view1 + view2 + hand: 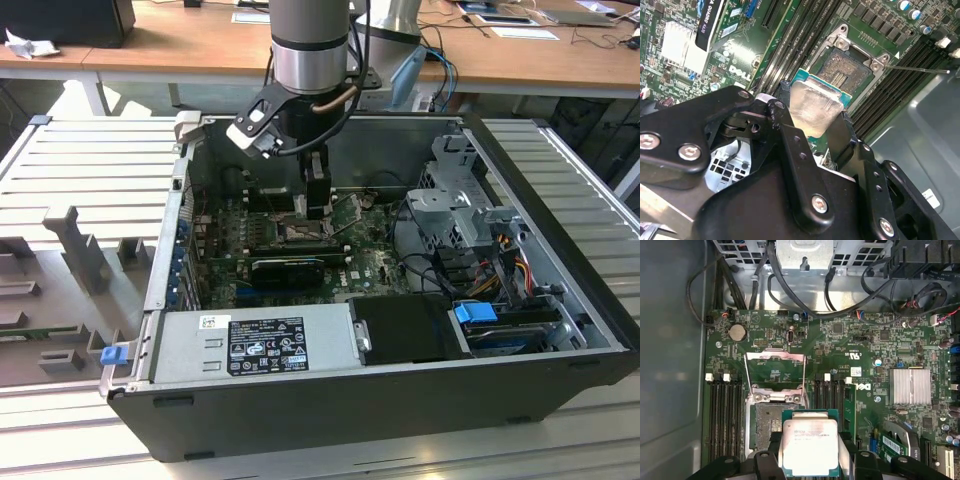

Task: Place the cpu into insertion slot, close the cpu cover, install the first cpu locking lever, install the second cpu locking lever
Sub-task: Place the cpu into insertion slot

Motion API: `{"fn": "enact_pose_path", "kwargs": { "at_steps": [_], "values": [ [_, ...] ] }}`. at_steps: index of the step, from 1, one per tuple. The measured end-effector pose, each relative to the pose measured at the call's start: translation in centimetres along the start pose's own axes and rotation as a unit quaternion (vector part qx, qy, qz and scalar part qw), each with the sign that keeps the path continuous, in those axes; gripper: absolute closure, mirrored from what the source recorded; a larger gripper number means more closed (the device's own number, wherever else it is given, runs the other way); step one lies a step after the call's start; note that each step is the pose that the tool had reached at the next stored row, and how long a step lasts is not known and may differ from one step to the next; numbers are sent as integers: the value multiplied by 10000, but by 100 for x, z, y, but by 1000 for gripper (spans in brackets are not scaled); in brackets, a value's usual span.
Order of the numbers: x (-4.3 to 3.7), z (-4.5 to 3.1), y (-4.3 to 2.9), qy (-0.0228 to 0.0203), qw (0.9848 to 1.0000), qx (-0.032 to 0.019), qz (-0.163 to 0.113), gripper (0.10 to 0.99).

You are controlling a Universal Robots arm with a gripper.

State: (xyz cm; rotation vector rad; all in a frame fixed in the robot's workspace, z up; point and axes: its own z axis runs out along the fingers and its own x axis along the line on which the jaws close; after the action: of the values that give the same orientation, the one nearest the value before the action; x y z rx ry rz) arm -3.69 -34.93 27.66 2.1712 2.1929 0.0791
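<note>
My gripper [810,456] is shut on the cpu [810,439], a pale silvery square chip on a green carrier, pinched at two opposite edges by the black fingers [790,135]. The cpu [815,102] hangs above the green board, partly overlapping one side of the insertion slot [766,427] and offset from its centre. The slot's dull metallic centre [846,70] lies uncovered. The cpu cover [775,371] is swung up and open beside the slot. A thin locking lever rod [917,69] sticks out sideways. In the exterior view the gripper [318,205] reaches down inside the computer case.
Long black memory slots [722,410] flank the socket. A black graphics card [285,268], a silver heatsink [910,386], the power supply [250,340] and a metal drive cage [460,200] with cables [790,290] crowd the case. Case walls [165,230] close in all around.
</note>
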Motion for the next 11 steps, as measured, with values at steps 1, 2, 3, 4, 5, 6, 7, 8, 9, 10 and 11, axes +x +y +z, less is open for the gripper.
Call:
{"fn": "enact_pose_path", "kwargs": {
  "at_steps": [1, 2, 3, 4, 5, 6, 7, 8, 9, 10, 11],
  "values": [
    [0, 7, 0, 0, 10000, 0, -1, 557],
    [0, 20, 0, -4, 10000, -1, -1, 557],
    [0, 36, -2, -4, 10000, -1, -2, 557],
    [1, 62, -4, -4, 10000, -1, -1, 557],
    [6, 81, -6, -4, 10000, -1, 3, 557],
    [15, 107, -8, -6, 10000, -1, 25, 557],
    [22, 122, -9, -7, 10000, -1, 43, 557],
    [39, 150, -12, -9, 10000, -1, 62, 557],
    [58, 176, -17, -7, 10000, -1, 62, 557],
    [68, 203, -22, -6, 10000, -2, 58, 557],
    [80, 237, -34, -5, 10000, -1, 39, 557]
  ]
}}
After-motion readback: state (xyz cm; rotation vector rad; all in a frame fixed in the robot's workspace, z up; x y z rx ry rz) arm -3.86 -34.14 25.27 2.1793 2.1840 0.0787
